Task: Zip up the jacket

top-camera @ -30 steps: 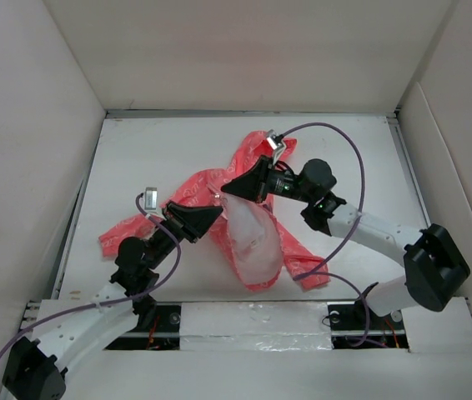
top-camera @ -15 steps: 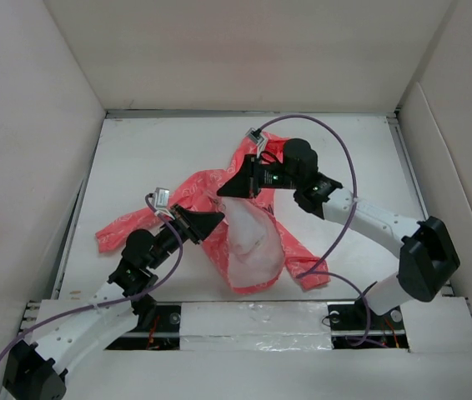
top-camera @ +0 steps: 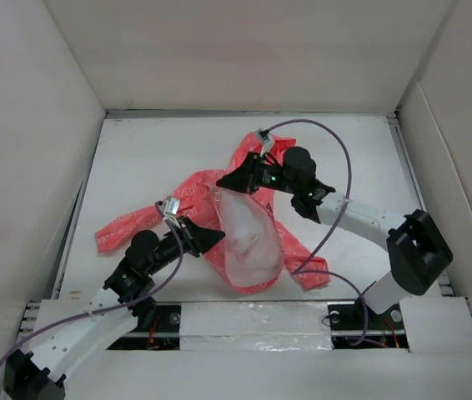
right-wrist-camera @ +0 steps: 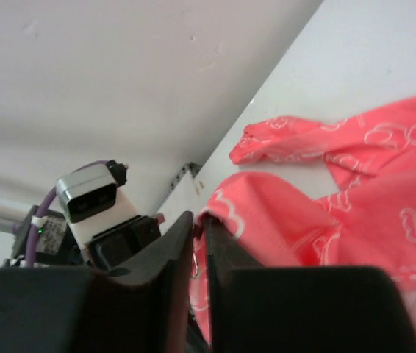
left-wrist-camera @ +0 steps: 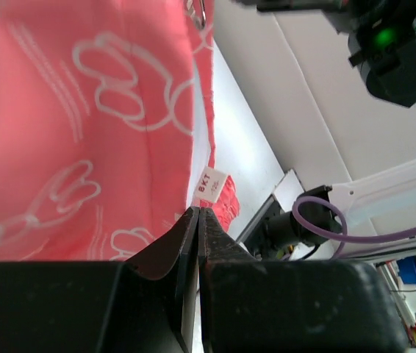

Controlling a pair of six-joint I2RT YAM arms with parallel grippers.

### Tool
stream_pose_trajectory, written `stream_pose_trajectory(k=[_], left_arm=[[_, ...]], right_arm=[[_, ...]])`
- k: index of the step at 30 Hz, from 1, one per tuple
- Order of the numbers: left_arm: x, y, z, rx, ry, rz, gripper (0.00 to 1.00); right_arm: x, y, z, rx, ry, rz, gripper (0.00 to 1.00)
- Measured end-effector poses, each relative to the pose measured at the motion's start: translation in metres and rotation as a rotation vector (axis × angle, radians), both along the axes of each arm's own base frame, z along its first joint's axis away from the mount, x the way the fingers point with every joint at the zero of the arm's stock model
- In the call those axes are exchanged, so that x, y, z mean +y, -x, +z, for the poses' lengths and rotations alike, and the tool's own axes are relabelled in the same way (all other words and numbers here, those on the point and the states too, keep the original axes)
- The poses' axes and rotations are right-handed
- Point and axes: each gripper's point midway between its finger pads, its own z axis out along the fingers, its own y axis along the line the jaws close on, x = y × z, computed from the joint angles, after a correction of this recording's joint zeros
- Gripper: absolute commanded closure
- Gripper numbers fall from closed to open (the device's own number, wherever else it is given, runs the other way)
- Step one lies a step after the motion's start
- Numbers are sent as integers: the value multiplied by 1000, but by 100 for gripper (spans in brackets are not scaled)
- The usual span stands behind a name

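The left gripper (top-camera: 217, 237) is pinched tight on the front edge of the jacket (top-camera: 193, 190). The right gripper (top-camera: 224, 182) clamps an edge farther back. The jacket lies open mid-table, long axis running far to near, 1 sleeve stretched left.

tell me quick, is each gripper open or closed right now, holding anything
left gripper: closed, pinching an edge of the jacket
right gripper: closed, pinching jacket fabric
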Motion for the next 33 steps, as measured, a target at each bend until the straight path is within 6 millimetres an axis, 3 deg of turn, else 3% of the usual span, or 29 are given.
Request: stream_pose_trajectory(k=[2, 4, 6, 9, 12, 16, 17, 19, 20, 22, 25, 26, 29, 33], left_arm=[[0, 4, -3, 11, -5, -14, 100], [0, 6, -6, 25, -9, -22, 100], [-1, 7, -11, 38, -13, -28, 100], [0, 9, -13, 46, -11, -30, 100], [2, 10, -13, 48, -13, -22, 100], [11, 13, -12, 46, -28, 12, 100], [15, 12, -9, 39, -31, 31, 100], [22, 9, 2, 16, -29, 74, 100], [26, 6, 9, 5, -24, 100, 100], [35, -2, 22, -8, -13, 174, 100], [53, -20, 28, 19, -10, 325, 91], [58, -28, 26, 38, -12, 378, 83], [72, -56, 3, 118, -63, 531, 76], [111, -108, -36, 257, -138, 754, 64]], right_arm=[[-9, 12, -10, 7, -8, 2, 57], [-15, 21, -22, 17, 2, 8, 56], [-26, 35, -43, 47, 28, 13, 65], [-36, 46, -57, 66, 42, 10, 65], [-42, 52, -52, 51, 30, 7, 58], [-50, 58, -30, -22, 1, -7, 55], [-53, 59, -25, -50, 2, -14, 59], [-58, 58, -17, -106, 18, -34, 78], [-58, 56, -15, -132, 31, -41, 100], [-56, 50, -10, -171, 66, -42, 100], [-52, 37, -5, -229, 130, -50, 100], [-53, 35, -5, -245, 153, -57, 94], [-68, 32, -9, -276, 208, -105, 78], [-100, 38, -17, -300, 249, -182, 72]])
